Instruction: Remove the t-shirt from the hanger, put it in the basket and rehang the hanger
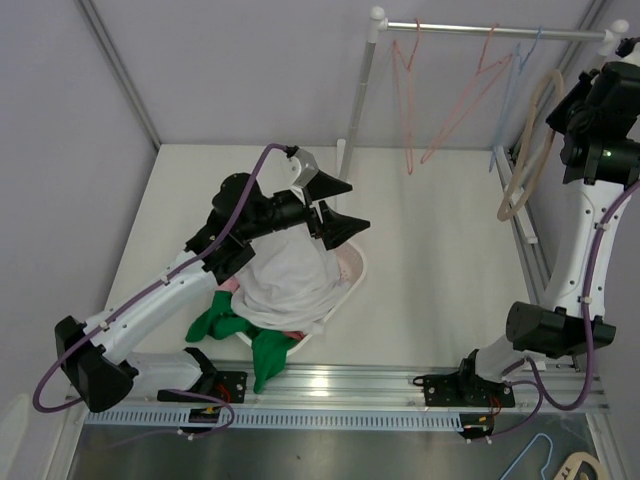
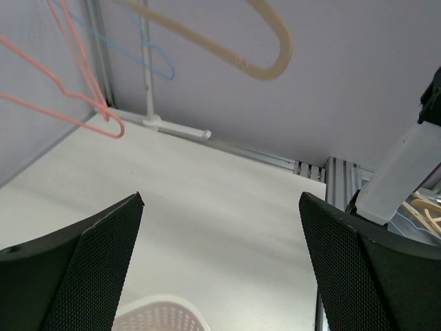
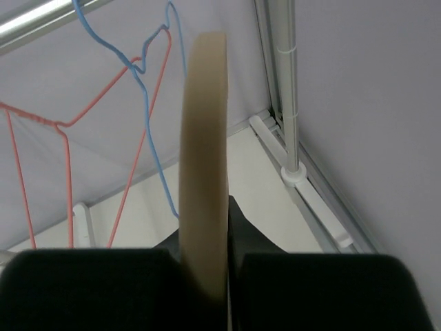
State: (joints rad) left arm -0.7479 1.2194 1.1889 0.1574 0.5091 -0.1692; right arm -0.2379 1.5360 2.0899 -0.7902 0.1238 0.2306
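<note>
Top view: left gripper (image 1: 340,205) is spread wide and empty over the far rim of the white laundry basket (image 1: 357,265). White t-shirt (image 1: 290,275) lies heaped in the basket, off the hanger. Green garment (image 1: 225,325) spills over the near rim. Right arm (image 1: 590,250) is raised by the clothes rack (image 1: 490,30), with the beige hanger (image 1: 525,160) dangling bare.

Left wrist view: fingers (image 2: 83,276) far apart with nothing between, above the table (image 2: 207,200).

Right wrist view: right gripper (image 3: 204,276) is clamped on the beige hanger. Pink hanger (image 3: 65,145) and blue hanger (image 3: 146,103) are behind.
</note>
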